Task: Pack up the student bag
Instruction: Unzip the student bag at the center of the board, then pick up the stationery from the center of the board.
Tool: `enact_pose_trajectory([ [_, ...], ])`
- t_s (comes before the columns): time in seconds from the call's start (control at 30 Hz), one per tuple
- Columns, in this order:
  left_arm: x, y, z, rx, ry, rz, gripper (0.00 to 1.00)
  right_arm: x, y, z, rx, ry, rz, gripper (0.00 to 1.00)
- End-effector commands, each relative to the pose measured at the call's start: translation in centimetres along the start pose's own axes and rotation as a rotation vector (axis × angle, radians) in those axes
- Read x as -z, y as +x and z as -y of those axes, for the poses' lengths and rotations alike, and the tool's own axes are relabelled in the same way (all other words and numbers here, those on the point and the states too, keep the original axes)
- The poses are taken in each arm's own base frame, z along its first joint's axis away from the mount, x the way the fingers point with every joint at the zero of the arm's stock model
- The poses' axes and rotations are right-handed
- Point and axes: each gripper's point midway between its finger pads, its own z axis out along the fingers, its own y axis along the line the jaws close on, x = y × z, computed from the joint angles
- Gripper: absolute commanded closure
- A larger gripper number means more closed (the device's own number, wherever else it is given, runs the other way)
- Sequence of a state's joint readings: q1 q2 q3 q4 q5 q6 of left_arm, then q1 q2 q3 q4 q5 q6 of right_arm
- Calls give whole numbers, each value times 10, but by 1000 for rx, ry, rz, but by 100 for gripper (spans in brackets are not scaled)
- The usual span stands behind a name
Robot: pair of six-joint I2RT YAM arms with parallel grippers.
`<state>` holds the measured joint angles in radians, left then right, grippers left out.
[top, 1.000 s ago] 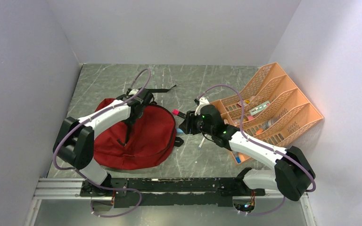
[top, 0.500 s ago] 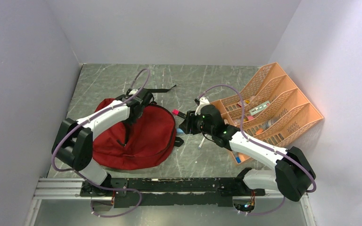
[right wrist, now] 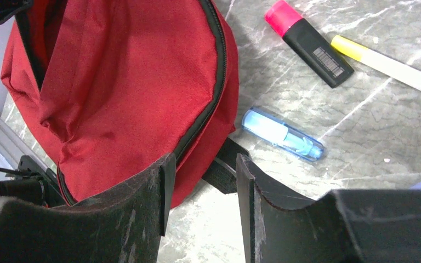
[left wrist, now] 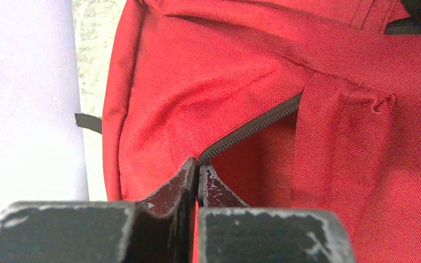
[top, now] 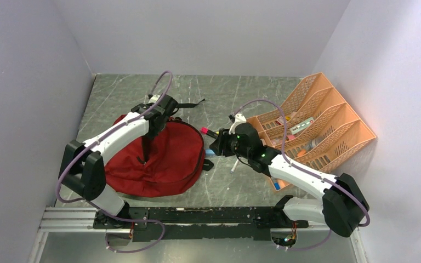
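The dark red student bag (top: 170, 159) lies flat at the table's left. In the left wrist view its fabric (left wrist: 225, 71) fills the frame, with a black zipper line (left wrist: 252, 126) running down to my left gripper (left wrist: 198, 167). My left gripper (top: 153, 129) is shut on the bag's zipper edge near its far side. My right gripper (top: 215, 147) is open at the bag's right edge. In the right wrist view it (right wrist: 204, 160) hangs over the bag's hem (right wrist: 142, 98) and a black strap end (right wrist: 225, 167), gripping nothing.
A pink-capped black highlighter (right wrist: 309, 44), a yellow-tipped white pen (right wrist: 386, 64) and a clear blue tube (right wrist: 282, 135) lie on the table right of the bag. An orange desk organiser (top: 356, 129) holding small items stands at the right wall. Walls close in both sides.
My left gripper has shut on the bag's zipper edge and moved up a little, pulling the fabric with it. The right gripper has barely moved.
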<state>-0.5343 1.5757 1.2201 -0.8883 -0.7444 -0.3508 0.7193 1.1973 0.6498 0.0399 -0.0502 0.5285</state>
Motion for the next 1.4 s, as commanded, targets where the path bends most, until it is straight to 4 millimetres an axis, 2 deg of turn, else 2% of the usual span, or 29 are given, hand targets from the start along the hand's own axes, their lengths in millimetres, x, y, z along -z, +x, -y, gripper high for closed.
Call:
enact_pose_trajectory([
  [0.0,14,-14,-18,38,-36,69,95,5,-8,12,-57,68,67,52],
  [0.13,14,-9,-16,81,-5,99,95,7,-4,37,-112,216,63,51],
  [0.3,17,-9,-18,155,51,154,95,11,1,54,-116,350,0,49],
  [0.4,20,-12,-18,197,95,194,95,19,4,75,-180,493,9,47],
  [0.5,23,-14,-17,238,139,224,95,22,7,85,-214,558,18,47],
  [0.77,19,-7,-14,260,172,219,95,41,25,127,-261,844,7,46],
  [1.0,22,-8,-18,287,191,230,95,37,37,136,-235,909,-53,46],
  [1.37,24,-8,-14,287,227,231,95,16,58,134,-258,857,-113,49],
])
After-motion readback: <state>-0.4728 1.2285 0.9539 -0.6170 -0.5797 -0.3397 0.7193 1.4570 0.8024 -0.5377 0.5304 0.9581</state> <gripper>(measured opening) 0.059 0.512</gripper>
